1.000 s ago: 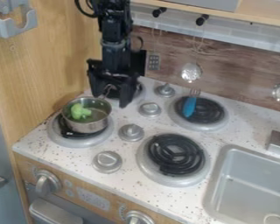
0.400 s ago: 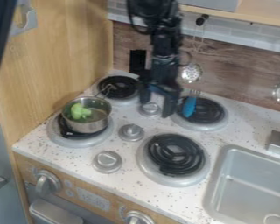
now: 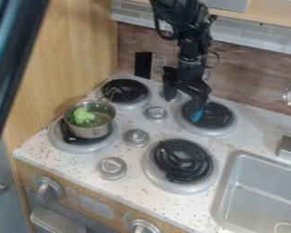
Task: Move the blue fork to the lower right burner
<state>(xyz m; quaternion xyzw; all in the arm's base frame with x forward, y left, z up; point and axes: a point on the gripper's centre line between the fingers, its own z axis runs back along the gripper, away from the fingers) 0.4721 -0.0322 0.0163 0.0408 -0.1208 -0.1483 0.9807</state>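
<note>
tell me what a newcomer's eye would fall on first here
Probably the black robot arm, coming in from the top edge, with its open gripper at the upper right burner. Next, likely the bright green broccoli piece in the metal pot on the lower left burner. Then the blue fork, a small vivid patch against the black coil of the upper right burner, partly hidden by the gripper.

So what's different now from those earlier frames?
The end effector has moved right across the back of the stove, from the upper left burner to the blue fork, now partly covering it. Its fingers are apart; nothing looks grasped or released. A dark shape has come in at the left edge. The fork, pot and green piece stayed put.
</note>
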